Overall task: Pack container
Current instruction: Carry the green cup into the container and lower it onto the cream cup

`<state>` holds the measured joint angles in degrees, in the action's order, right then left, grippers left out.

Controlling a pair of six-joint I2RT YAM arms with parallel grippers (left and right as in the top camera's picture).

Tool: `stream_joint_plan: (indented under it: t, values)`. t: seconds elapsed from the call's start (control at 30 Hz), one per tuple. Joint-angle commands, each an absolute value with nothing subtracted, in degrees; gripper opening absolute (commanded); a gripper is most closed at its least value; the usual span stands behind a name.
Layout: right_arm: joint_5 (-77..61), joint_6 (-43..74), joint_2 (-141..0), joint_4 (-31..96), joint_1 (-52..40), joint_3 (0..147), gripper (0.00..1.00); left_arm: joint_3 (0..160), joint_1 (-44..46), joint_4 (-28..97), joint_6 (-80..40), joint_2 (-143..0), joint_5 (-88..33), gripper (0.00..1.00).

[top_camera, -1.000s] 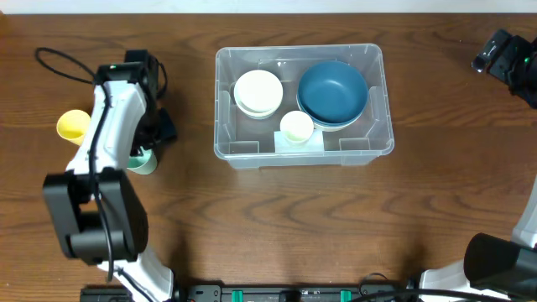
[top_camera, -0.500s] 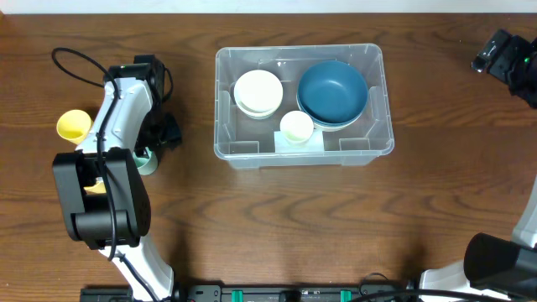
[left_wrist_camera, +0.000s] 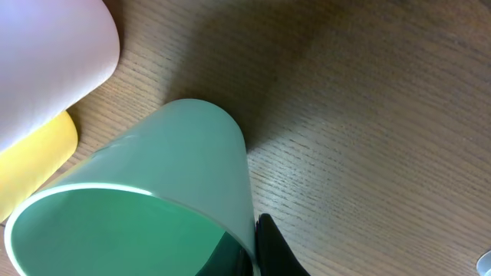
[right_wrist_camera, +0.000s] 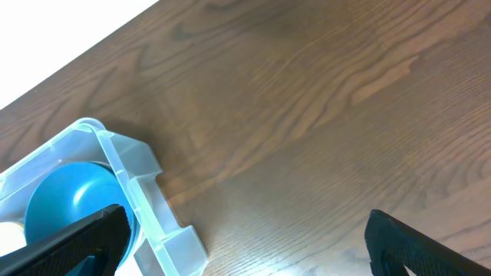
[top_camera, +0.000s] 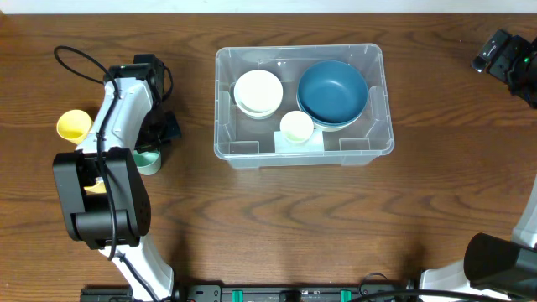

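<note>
The clear plastic container (top_camera: 220, 109) stands at the table's centre and holds stacked white bowls (top_camera: 258, 91), a blue bowl (top_camera: 332, 92) and a small cream cup (top_camera: 296, 126). A mint green cup (top_camera: 148, 162) lies left of it. My left gripper (top_camera: 157, 141) is directly over that cup. In the left wrist view the cup (left_wrist_camera: 153, 192) fills the lower left and my left gripper (left_wrist_camera: 253, 234) is shut on its wall, one finger inside and one outside. My right gripper (top_camera: 502, 52) hangs open at the far right, away from the container (right_wrist_camera: 134, 195) and the blue bowl (right_wrist_camera: 65, 203).
A yellow cup (top_camera: 73, 125) lies on the table left of my left arm. In the left wrist view a pale pink object (left_wrist_camera: 46, 54) and a yellow one (left_wrist_camera: 31, 165) lie close beside the green cup. A black cable (top_camera: 71, 60) loops at the far left.
My left gripper has closed on the green cup's wall. A second ago the left arm shifted slightly to the right. The right arm has not moved.
</note>
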<state>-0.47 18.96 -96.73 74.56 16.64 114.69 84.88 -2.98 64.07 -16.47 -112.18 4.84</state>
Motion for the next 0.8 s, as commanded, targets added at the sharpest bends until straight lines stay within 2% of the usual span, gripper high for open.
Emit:
stream_joint_plan:
  t: [0.0, 0.27, 0.43, 0.77]
  values:
    - [-0.45, 19.7, -96.68, 74.61, 16.56, 114.61, 0.99, 84.68, -2.74, 64.97, -16.05, -112.51, 4.97, 0.06]
    - [-0.47, 19.7, -96.68, 74.61, 16.53, 114.61, 0.99, 88.12, 2.81, 69.19, -12.25, -106.61, 3.73, 0.06]
    - [-0.45, 19.7, -96.68, 74.61, 16.56, 114.61, 0.99, 92.4, 9.72, 70.52, -2.31, -98.59, -4.73, 0.06]
    - [-0.45, 19.7, -96.68, 74.61, 16.53, 114.61, 0.99, 95.59, 23.4, 65.6, -1.04, -84.36, -2.61, 0.06]
